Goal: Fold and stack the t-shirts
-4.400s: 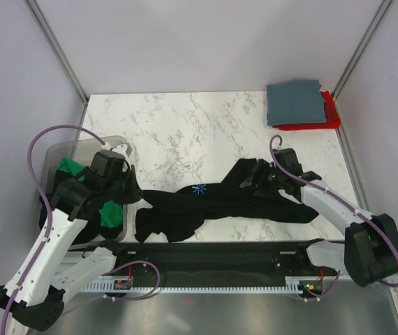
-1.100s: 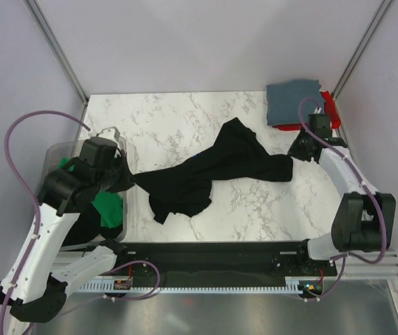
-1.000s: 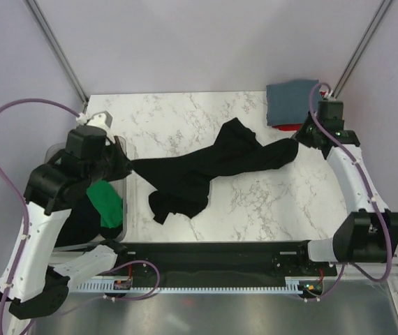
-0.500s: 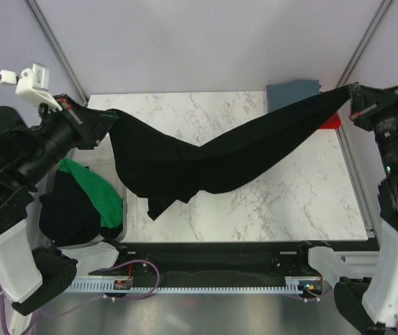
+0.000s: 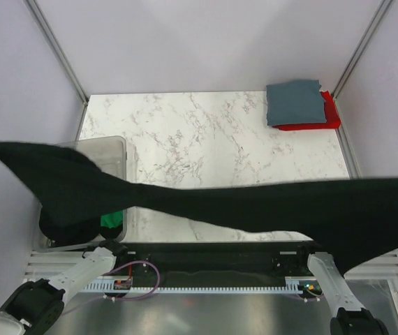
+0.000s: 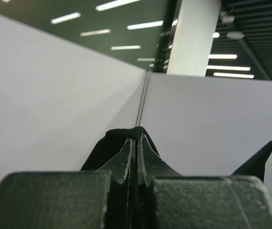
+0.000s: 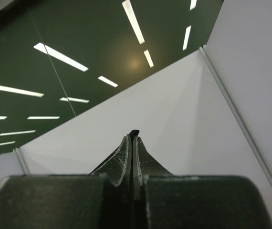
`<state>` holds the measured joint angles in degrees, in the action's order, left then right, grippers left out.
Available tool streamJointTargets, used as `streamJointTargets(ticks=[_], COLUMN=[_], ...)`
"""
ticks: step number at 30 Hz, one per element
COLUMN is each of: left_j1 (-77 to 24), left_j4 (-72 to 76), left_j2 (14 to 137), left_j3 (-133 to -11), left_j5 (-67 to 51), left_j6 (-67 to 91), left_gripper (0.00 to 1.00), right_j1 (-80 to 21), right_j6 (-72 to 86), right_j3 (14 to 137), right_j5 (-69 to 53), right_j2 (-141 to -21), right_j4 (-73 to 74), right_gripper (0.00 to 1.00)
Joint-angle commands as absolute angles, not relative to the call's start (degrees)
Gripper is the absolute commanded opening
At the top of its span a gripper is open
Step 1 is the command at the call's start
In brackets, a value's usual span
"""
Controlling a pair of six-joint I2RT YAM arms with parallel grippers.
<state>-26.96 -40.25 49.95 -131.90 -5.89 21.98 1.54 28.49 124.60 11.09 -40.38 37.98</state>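
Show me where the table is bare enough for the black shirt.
The marble table is bare across its middle and back left, between the clear bin and the grey-blue t-shirt on the red t-shirt. That corner and the bin are crowded. The black t-shirt hides the near strip.

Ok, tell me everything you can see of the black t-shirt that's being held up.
The black t-shirt is soft, plain dark cloth, stretched into a long band across the top view, lifted well above the table. The left gripper pinches one bunched end and the right gripper the other, both shut. No print shows. It hides part of the clear bin.
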Motion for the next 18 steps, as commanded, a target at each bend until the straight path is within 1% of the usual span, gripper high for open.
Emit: streamJointTargets(ticks=[1, 2, 7, 12, 16, 18], left_j1=[-26.89, -26.89, -26.98, -27.07, -27.42, -27.42], left_j4=[-30.25, -27.89, -24.09, -22.59, -22.67, -22.76], left_j2=[49.66, 49.66, 52.81, 58.88, 63.80, 67.48], left_j3=[-132.10, -132.10, -133.94, -135.53, -132.37, -130.70], left_j5=[-9.05, -9.49, -11.07, -9.59, -5.20, -3.18], left_j6=[19.07, 19.07, 18.64, 16.70, 13.54, 12.66], left_gripper=[0.02, 0.02, 0.02, 0.02, 0.02, 0.02], right_j1=[0.36, 0.35, -2.90, -3.51, -3.52, -3.52], right_j6=[24.44, 24.00, 21.27, 19.60, 20.83, 21.35], right_j3=[126.03, 126.47, 126.91, 125.43, 119.19, 114.10], right_j5=[18.36, 20.72, 24.17, 24.26, 24.26, 24.96], right_j2=[-39.29, -38.85, -38.76, -44.01, -48.24, -51.39], right_j4=[36.39, 36.13, 33.49, 32.17, 32.43, 33.05], right_gripper=[0.00, 0.00, 0.00, 0.00, 0.00, 0.00])
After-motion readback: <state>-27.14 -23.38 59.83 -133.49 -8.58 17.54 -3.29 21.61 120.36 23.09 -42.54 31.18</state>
